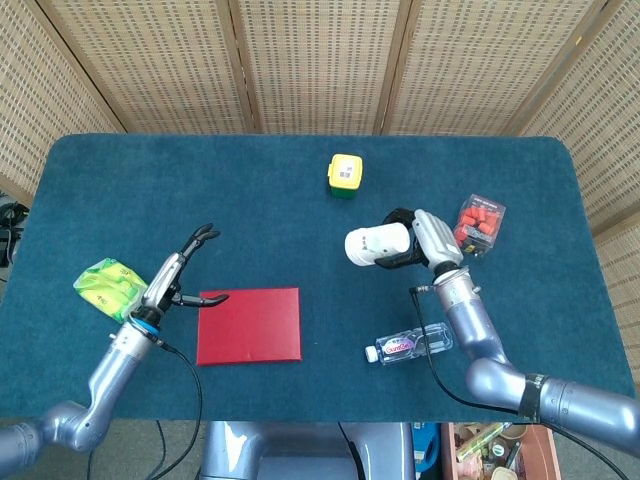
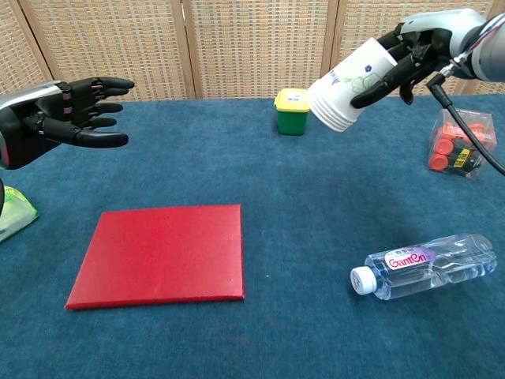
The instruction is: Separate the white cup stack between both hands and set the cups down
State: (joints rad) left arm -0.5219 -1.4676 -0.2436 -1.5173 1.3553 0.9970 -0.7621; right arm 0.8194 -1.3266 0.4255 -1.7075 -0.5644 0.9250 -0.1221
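Bottle (image 2: 427,268) right of mat (image 2: 161,254); tub (image 2: 293,110) behind

A table (image 1: 250,190) covered in dark teal, carpet-like cloth fills most of the head view, its far corners rounded. Behind it, across the top of the frame, stands a folding screen (image 1: 320,60) of pale woven cane panels set in light wooden frames (the same screen runs along the top of the chest view). The panels angle outward at the upper left and upper right. The light is even and soft, with only faint shadows on the cloth. At the lower right corner, below the table's edge, some clutter shows, too small to make out.
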